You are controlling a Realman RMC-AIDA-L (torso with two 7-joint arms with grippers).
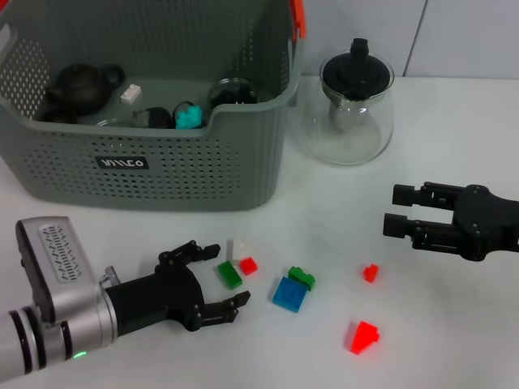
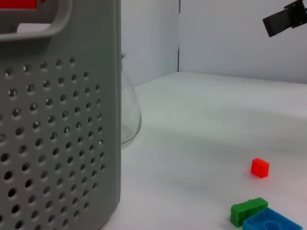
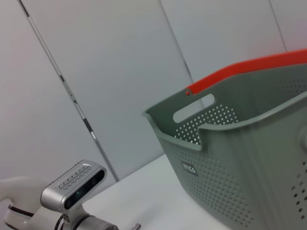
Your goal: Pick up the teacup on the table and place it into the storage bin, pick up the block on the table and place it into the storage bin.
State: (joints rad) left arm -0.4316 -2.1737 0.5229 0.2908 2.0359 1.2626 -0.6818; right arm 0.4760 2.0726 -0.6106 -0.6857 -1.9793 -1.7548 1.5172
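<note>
The grey perforated storage bin (image 1: 162,162) stands at the back left, with its orange-red handle piece (image 1: 298,16). Inside lie a dark teapot (image 1: 81,87), a dark cup (image 1: 151,118), a teal piece (image 1: 188,116) and a small white block (image 1: 130,93). No teacup shows on the table. My left gripper (image 1: 231,274) is low at the table, open, with a green block (image 1: 229,275) between its fingers. A small white block (image 1: 238,247) and a red block (image 1: 248,265) lie just beside it. My right gripper (image 1: 391,210) is open and empty, above the table on the right.
A glass teapot with a black lid (image 1: 349,109) stands right of the bin. A blue block (image 1: 289,295) with a green block (image 1: 302,278) beside it, a small red block (image 1: 371,273) and a larger red block (image 1: 364,337) lie mid-table. The bin wall (image 2: 57,143) is close in the left wrist view.
</note>
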